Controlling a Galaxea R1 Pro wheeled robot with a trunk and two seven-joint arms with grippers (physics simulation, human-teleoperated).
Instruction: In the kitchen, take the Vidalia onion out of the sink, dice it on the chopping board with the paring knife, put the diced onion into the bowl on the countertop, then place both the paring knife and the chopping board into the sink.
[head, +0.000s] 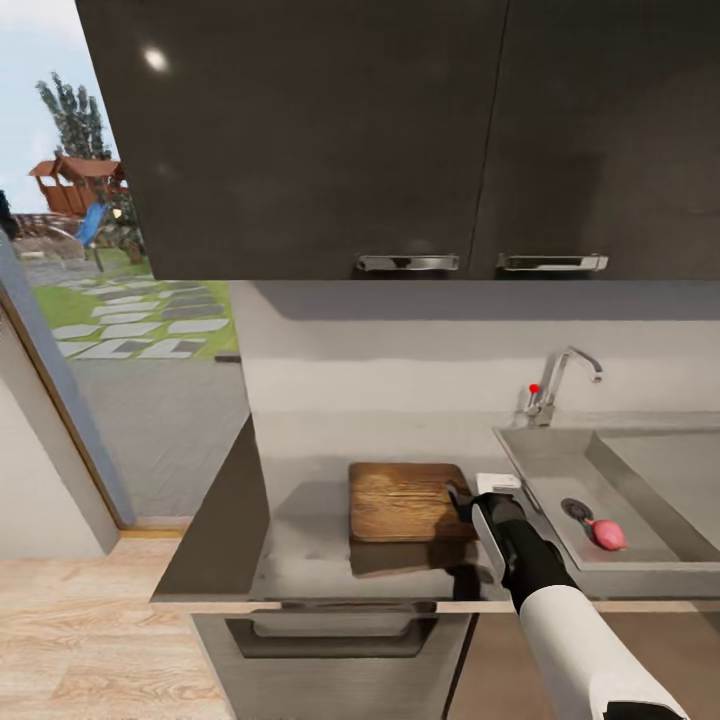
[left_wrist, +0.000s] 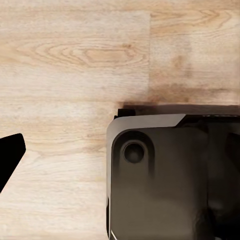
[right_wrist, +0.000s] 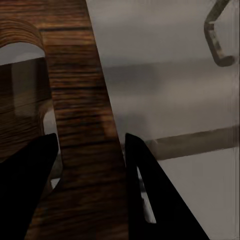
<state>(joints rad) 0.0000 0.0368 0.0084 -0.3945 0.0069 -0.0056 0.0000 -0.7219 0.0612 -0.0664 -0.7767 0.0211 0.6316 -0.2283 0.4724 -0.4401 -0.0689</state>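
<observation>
The brown chopping board (head: 405, 500) hangs just above the grey countertop (head: 300, 560), its shadow lying under it. My right gripper (head: 462, 500) is shut on the board's right end. In the right wrist view the two black fingers (right_wrist: 150, 195) pinch the board's (right_wrist: 85, 130) rim beside the slot handle. The pinkish Vidalia onion (head: 607, 535) lies in the sink (head: 560, 465) near the round drain. The paring knife and the bowl are out of view. One black fingertip (left_wrist: 10, 160) of my left gripper hangs over the pale wood floor.
Dark wall cabinets (head: 400, 140) hang over the counter. The steel tap (head: 560, 385) with a red dot stands behind the sink. The counter ends at the left by a glass door to the garden. My dark base (left_wrist: 170, 175) sits below the left arm.
</observation>
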